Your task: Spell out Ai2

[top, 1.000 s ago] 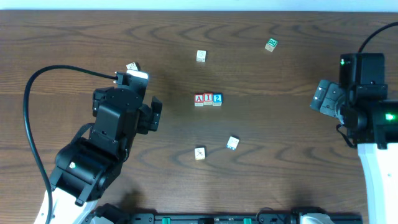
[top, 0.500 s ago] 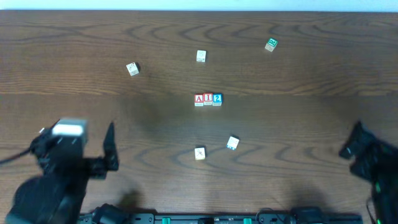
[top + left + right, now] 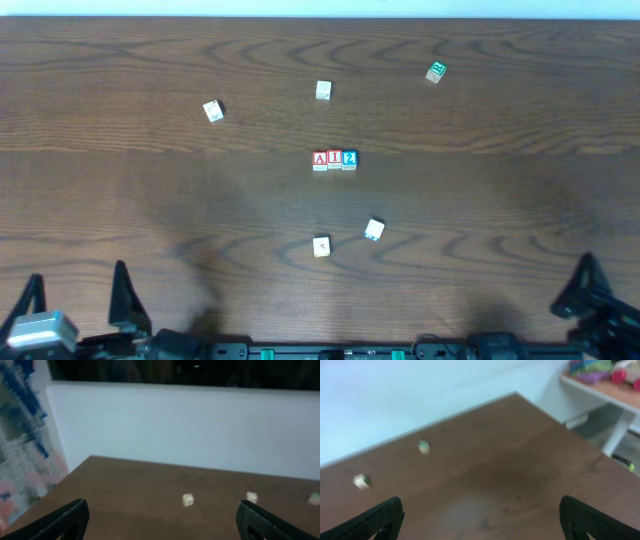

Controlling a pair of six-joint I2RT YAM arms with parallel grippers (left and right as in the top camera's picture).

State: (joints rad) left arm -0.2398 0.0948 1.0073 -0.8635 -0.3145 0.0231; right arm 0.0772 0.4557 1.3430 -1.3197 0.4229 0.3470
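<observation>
Desk point(image 3: 520, 130), dark wood. At centre, well apart from every edge: block row point(image 3: 334, 159), three blocks touching, reading A, i, 2. Green block point(image 3: 435, 71) toward the far-right corner. Pale blocks point(image 3: 213, 110), four, scattered apart from the row. Left end effector point(image 3: 75, 295), near-left corner: fingers spread wide, nothing held. Right end effector point(image 3: 482, 515), near-right corner: spread wide, nothing held.

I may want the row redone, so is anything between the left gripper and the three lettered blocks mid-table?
Nothing visible. The left gripper sits at the near edge, open; bare table runs to the A-I-2 row. The closest loose block lies off that line.
</observation>
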